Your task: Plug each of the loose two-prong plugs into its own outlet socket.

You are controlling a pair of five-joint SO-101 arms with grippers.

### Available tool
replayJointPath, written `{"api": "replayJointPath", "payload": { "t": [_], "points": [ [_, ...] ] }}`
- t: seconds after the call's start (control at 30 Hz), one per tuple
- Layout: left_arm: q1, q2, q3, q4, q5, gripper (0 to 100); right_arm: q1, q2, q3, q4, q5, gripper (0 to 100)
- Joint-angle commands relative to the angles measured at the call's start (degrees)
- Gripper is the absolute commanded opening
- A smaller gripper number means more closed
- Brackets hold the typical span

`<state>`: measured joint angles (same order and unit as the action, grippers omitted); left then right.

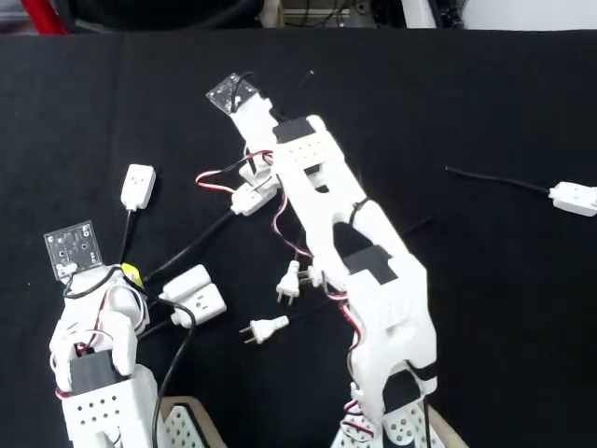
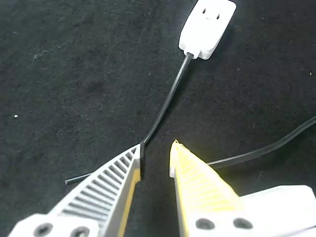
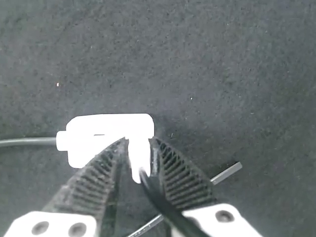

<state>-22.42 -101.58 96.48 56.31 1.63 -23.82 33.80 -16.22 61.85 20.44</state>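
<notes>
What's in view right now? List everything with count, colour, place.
outlet sockets: five, white with black cords; one at the far left, two side by side by the left arm, one at the right edge, one at the right gripper
loose plugs: three, white, mid-table beside the right arm
held plug: one, white, against a socket
table: one, black
left gripper: grey and yellow fingers, open above a cord
right gripper: black fingers, shut on the held plug

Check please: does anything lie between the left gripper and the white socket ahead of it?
Only the socket's own black cord runs from it to the left gripper; nothing else visible lies between them.
</notes>
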Motion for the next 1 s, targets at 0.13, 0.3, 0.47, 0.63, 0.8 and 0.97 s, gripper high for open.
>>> {"api": "replayJointPath", "payload": {
  "t": [0.13, 0.3, 0.47, 0.63, 0.8, 0.97],
  "points": [
    [0.6, 0.0, 1.0, -1.1, 0.4, 11, 1.1, -0.2, -1.8, 1.1, 1.8, 1.1],
    [0.6, 0.1, 1.0, -1.1, 0.4, 11, 2.5, -0.2, -0.7, 2.5, 7.6, 1.1],
    [0.6, 0.1, 1.0, -1.1, 0.4, 11, 5.1, -0.5, 0.0, 2.8, 11.6, 1.1],
    [0.6, 0.1, 1.0, -1.1, 0.4, 11, 7.9, -0.5, 0.0, 2.8, 14.3, 1.1],
    [0.6, 0.1, 1.0, -1.1, 0.4, 11, 10.7, -0.5, 0.0, 2.8, 18.4, 1.1],
    [0.5, 0.2, 1.1, -1.1, 0.4, 11, 13.1, -1.5, 0.1, 1.4, 19.0, 1.1]
  ]
}}
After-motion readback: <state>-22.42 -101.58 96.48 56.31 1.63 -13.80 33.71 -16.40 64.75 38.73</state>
